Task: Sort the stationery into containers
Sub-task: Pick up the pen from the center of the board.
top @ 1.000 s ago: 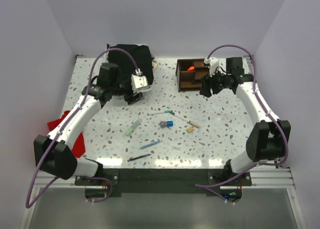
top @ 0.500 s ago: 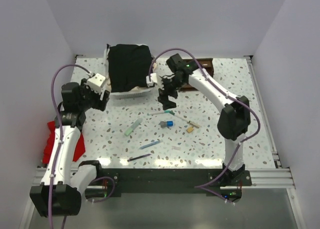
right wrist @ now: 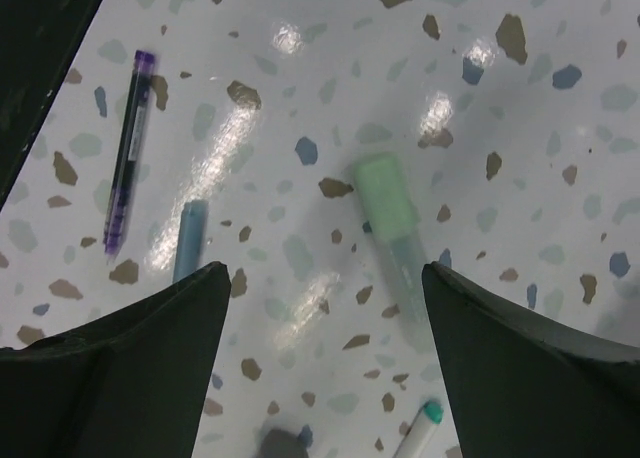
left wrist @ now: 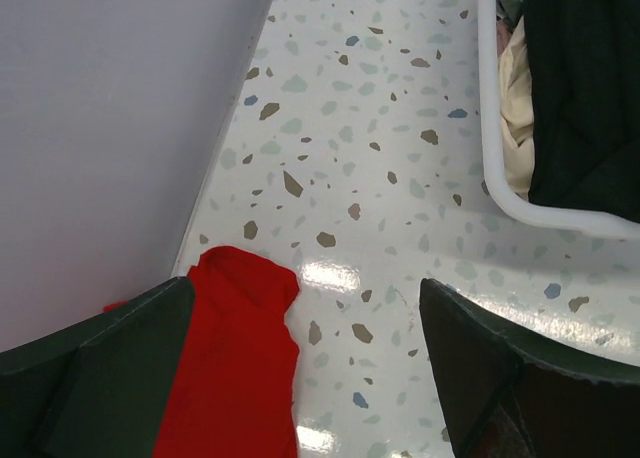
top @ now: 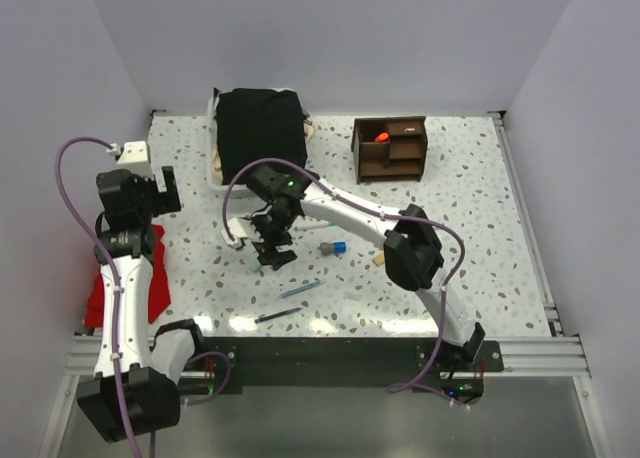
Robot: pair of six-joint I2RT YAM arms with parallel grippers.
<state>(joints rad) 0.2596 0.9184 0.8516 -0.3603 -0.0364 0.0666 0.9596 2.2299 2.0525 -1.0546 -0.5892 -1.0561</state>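
Note:
My right gripper (top: 272, 244) hangs open and empty just above the table, over the pale green pen (top: 258, 263). In the right wrist view the green pen (right wrist: 390, 228) lies between the fingers, nearer the right one. A blue pen (right wrist: 188, 240), a purple pen (right wrist: 128, 148), a white pen's teal tip (right wrist: 422, 418) and the blurred sharpener (right wrist: 280, 446) lie around it. From above I see the sharpener (top: 335, 247), tan eraser (top: 380, 260), blue pen (top: 300, 290) and purple pen (top: 277, 316). The brown organiser (top: 390, 160) holds the orange-capped marker (top: 380, 136). My left gripper (top: 160, 191) is open and empty.
A white tray (top: 216, 183) with a black cloth (top: 260, 128) stands at the back left; its rim (left wrist: 497, 168) shows in the left wrist view. A red cloth (left wrist: 235, 358) lies by the left wall, under my left gripper (left wrist: 310, 348). My right arm spans the table's middle.
My right arm swung from the organiser across to the left and came down over the pale green pen. My left arm drew back from the tray to the left wall, above the red cloth.

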